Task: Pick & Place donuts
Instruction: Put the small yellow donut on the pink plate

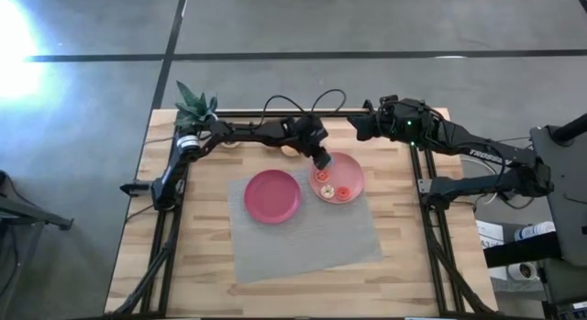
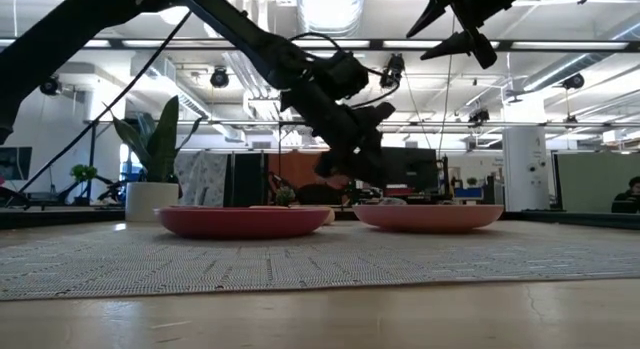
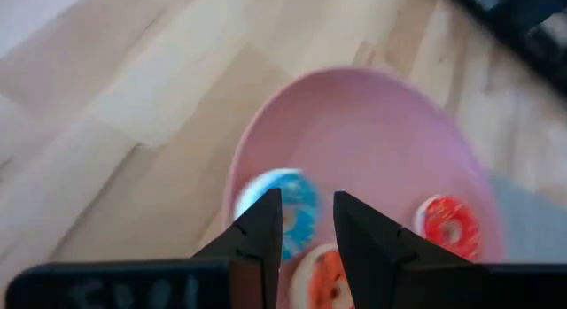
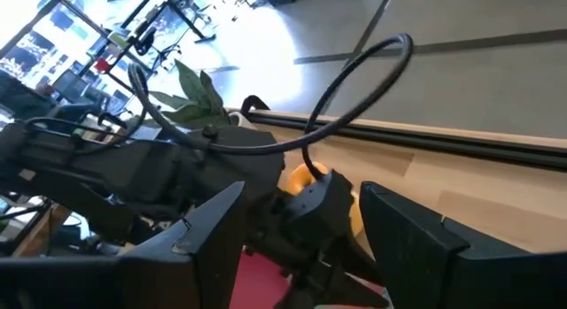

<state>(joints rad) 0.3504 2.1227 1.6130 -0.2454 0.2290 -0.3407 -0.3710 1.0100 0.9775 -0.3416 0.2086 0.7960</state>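
A pale pink plate lies on the grey mat and holds four small donuts: one with blue icing, one white and two orange-red. My left gripper hovers open just above the plate's far-left rim, its fingers standing over the blue donut with nothing between them. An orange-tan donut lies on the wood behind the left arm. My right gripper waits high at the table's far right, open and holding nothing.
A magenta plate with nothing showing in it lies on the mat left of the pink one. A potted green plant stands at the far-left corner. Cables loop over the left arm.
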